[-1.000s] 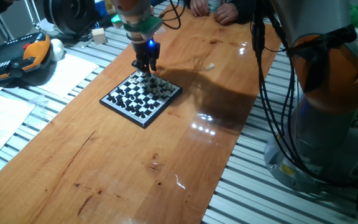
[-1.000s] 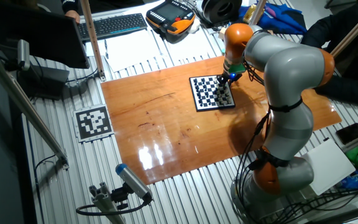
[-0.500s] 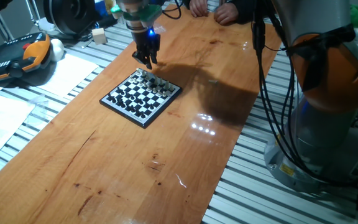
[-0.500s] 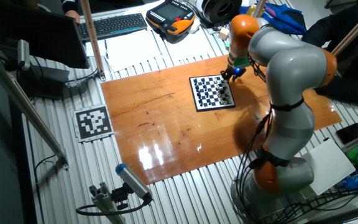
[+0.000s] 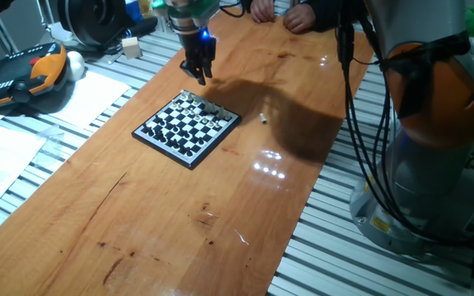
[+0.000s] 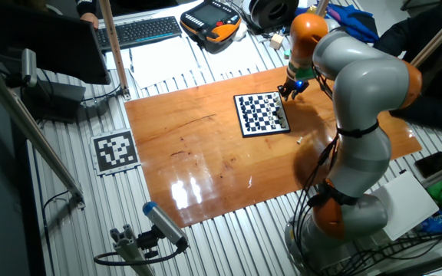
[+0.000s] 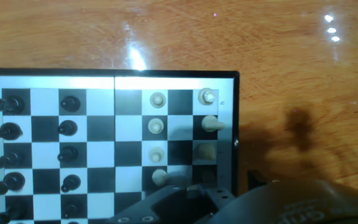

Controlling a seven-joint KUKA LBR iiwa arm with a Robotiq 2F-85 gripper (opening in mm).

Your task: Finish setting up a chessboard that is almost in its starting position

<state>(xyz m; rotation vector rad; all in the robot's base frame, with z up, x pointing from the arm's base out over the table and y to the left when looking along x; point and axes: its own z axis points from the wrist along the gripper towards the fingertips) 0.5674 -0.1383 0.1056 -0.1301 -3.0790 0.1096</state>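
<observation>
The chessboard [image 5: 188,125] lies on the wooden table, a small black-rimmed board with tiny pieces on it; it also shows in the other fixed view [image 6: 262,113]. In the hand view, the chessboard [image 7: 98,134] has black pieces [image 7: 8,132] in rows on the left and white pieces [image 7: 156,127] on the right. My gripper [image 5: 197,74] hangs above the table just beyond the board's far corner, clear of the pieces. Its fingers point down, close together. I see nothing between them. In the hand view the dark gripper body [image 7: 229,202] fills the bottom right.
A small pale spot [image 5: 263,118] shows on the wood to the right of the board. A teach pendant [image 5: 23,76] and papers [image 5: 89,99] lie at the left. The arm's base [image 5: 434,164] and cables stand at the right. A person's hands [image 5: 282,12] rest at the far edge.
The gripper has risen off the white side of the board and moved back, beyond the board's far corner. The board has not moved.
</observation>
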